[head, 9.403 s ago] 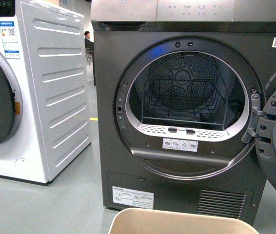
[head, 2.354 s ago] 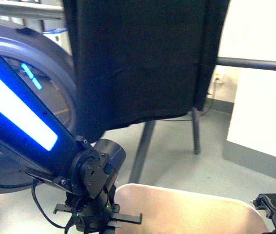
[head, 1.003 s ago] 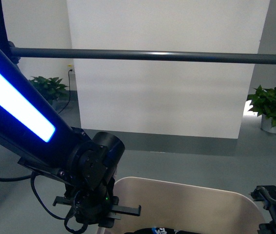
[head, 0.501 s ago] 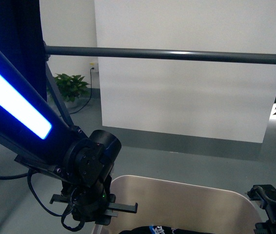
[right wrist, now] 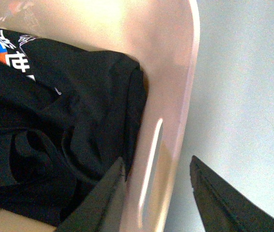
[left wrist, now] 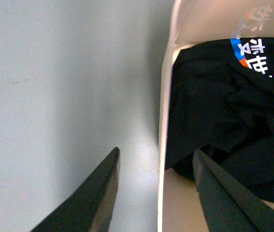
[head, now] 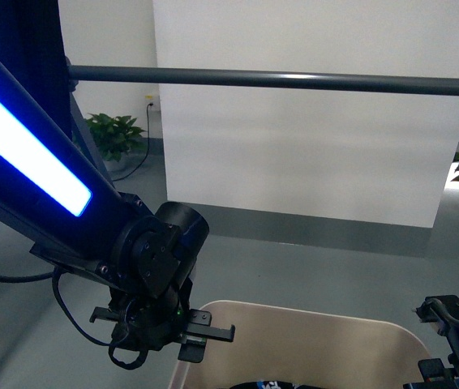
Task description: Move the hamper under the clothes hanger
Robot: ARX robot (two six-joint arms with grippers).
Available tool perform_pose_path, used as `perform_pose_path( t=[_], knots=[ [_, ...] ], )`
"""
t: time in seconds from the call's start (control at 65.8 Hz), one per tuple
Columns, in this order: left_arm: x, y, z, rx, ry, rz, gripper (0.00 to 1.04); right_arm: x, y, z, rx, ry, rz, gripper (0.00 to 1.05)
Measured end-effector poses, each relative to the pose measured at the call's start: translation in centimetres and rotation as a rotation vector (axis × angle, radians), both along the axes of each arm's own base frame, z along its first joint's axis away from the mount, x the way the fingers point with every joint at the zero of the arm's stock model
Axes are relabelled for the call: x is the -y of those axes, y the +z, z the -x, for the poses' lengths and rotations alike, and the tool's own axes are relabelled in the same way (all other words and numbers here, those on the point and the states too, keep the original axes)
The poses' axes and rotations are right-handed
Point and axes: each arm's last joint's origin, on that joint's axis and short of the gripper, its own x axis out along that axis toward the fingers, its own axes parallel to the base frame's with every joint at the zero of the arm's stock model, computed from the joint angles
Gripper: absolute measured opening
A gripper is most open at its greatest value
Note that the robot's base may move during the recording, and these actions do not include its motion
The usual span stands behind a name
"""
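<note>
Although the front view was sweeping sideways earlier, it has almost settled. The hanger (head: pixel 294 80) spans the frame, its bar level and well above and beyond both grippers, with one splayed leg showing off the left arm's side. Bar and leg have barely shifted over the last half second, so I judge the carry is slowing to a stop.

The hamper (head: pixel 311 332) has come along between the two arms, its far rim just ahead of the grippers and far below the bar. From this angle I cannot tell whether it sits squarely beneath the bar or a little short of it, though it looks short.

The left gripper (left wrist: pixel 155 151) straddles one hamper wall, with one finger over the bare floor (left wrist: pixel 54 72) outside and the other over the black clothes (left wrist: pixel 224 121) inside. Its jaws stand apart with a gap on each side of the rim, so it is not pinching. The right gripper (right wrist: pixel 156 158) straddles the opposite wall the same way, spread wide, with the slot (right wrist: pixel 151 159) between its fingers.

What remains is probably just for the arms to lift clear.
</note>
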Motion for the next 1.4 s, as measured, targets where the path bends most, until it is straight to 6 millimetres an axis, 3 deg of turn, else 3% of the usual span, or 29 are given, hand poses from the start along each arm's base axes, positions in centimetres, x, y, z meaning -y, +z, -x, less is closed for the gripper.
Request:
perform_pose_path(
  t=[0.289,0.38,0.441,0.577,0.684,0.714,0.835,0.866,1.397],
  knots=[
    [0.0,0.0,0.0,0.0,-0.001,0.0,0.96,0.0,0.0,0.0,0.0,-0.001,0.001,0.88],
    [0.0,0.0,0.0,0.011,0.002,-0.004,0.99,0.0,0.0,0.0,0.0,-0.001,0.001,0.99],
    [0.0,-0.5,0.1,0.215,0.066,-0.003,0.98,0.0,0.0,0.0,0.007,-0.003,-0.006,0.96],
    [0.1,0.1,0.3,0.553,0.106,0.108,0.98,0.3,0.1,0.6,0.373,-0.07,-0.119,0.97],
    [0.4,3.3,-0.3,0.751,0.109,0.186,0.98,0.6,2.6,0.3,0.634,-0.085,-0.136,0.97],
    [0.5,5.0,-0.5,0.798,0.103,0.201,0.98,0.8,3.6,0.1,0.691,-0.085,-0.136,0.97],
    [0.8,13.2,-0.3,0.976,0.072,0.233,0.98,1.5,11.3,-0.6,0.919,-0.078,-0.126,0.97],
    [0.8,14.4,-0.2,1.0,0.064,0.236,0.98,1.6,13.0,-0.5,0.958,-0.074,-0.121,0.97],
    [0.5,24.8,3.2,1.132,-0.081,0.203,0.98,1.5,23.7,3.5,1.204,-0.025,-0.058,0.97]
  ],
)
